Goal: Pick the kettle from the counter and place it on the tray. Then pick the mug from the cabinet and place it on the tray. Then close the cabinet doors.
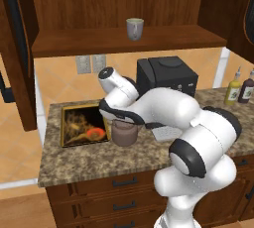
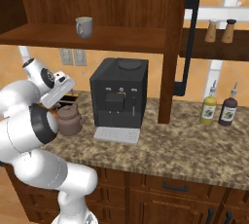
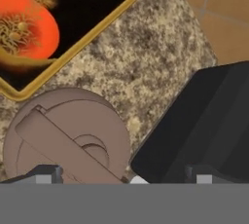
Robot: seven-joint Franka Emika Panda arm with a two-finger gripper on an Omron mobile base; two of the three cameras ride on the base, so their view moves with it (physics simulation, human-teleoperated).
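The brownish kettle (image 3: 65,135) stands upright on the speckled counter (image 1: 89,160) beside the gold-rimmed tray (image 1: 82,123), the grey-green mug (image 1: 134,28) on the open cabinet's shelf (image 1: 89,41).

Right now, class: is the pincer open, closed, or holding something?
Pincer: open, holding nothing, just above the kettle.
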